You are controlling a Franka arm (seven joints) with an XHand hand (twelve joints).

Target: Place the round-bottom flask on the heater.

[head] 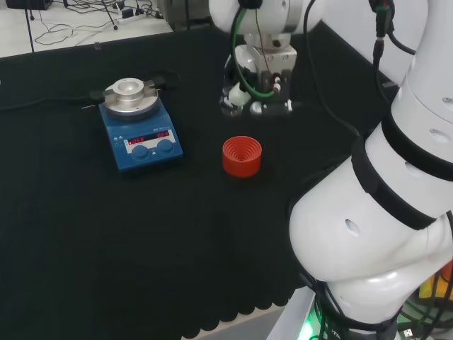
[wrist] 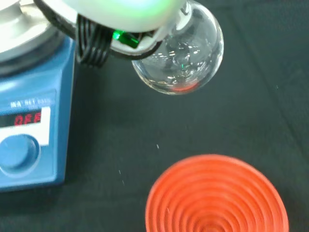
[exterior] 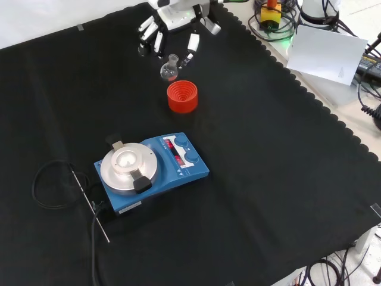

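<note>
Gripping the round-bottom flask (exterior: 169,68) by its neck, the hand (exterior: 172,24) holds it in the air beside the red ribbed stand (exterior: 182,96); heater (exterior: 149,171) stands well apart, its plate bare.

stand (exterior: 182,97) red, ribbed | heater (exterior: 178,165) blue, silver top | cloth (exterior: 268,196) blk | flask (wrist: 183,55) clear

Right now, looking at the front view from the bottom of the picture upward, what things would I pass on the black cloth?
Blue heater → red ribbed stand → glass flask → robot hand, which has the flask hanging just below its fingers.
</note>
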